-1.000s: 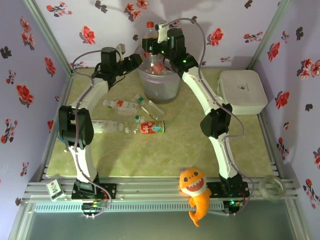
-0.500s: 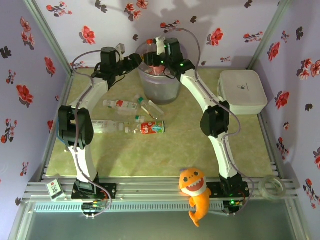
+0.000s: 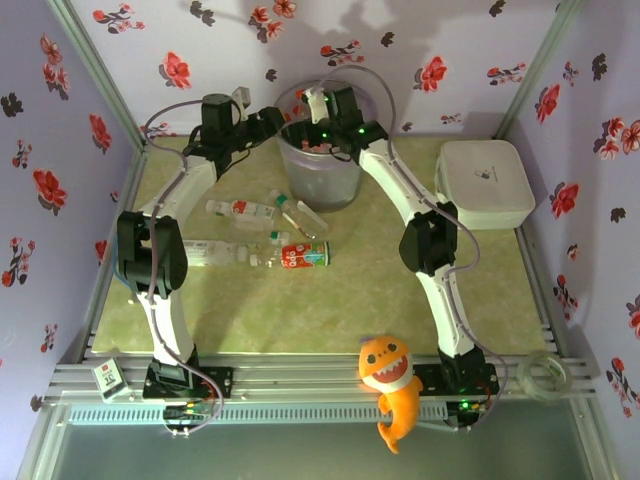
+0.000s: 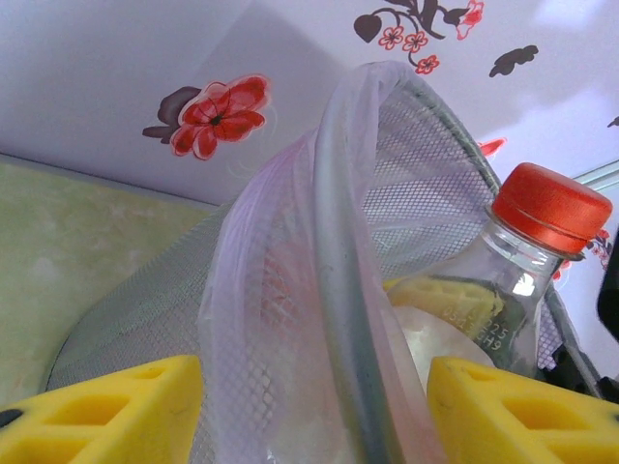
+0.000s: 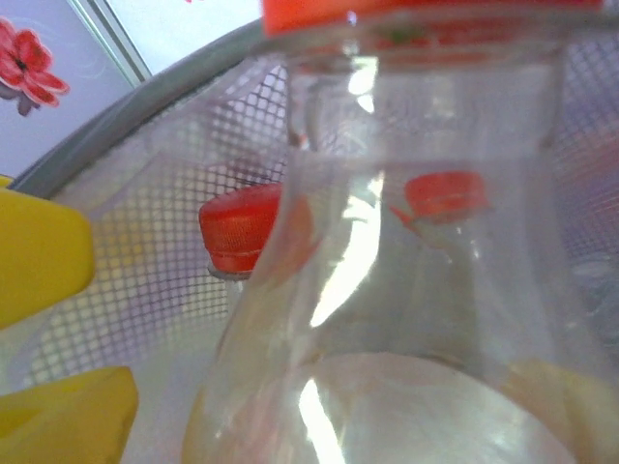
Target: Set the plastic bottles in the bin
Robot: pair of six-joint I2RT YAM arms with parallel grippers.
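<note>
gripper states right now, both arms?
left gripper: open, fingers either side of the bin rim.
right gripper: open, releasing a red-capped bottle at the bin.

Base of bottle (image 5: 406, 319) off-frame

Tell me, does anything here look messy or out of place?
Yes: several bottles lie toppled and scattered on the green mat near the bin, and an orange toy fish hangs over the front rail.

white lidded box (image 3: 485, 183), orange shark toy (image 3: 390, 385), clear tape roll (image 3: 546, 375)
</note>
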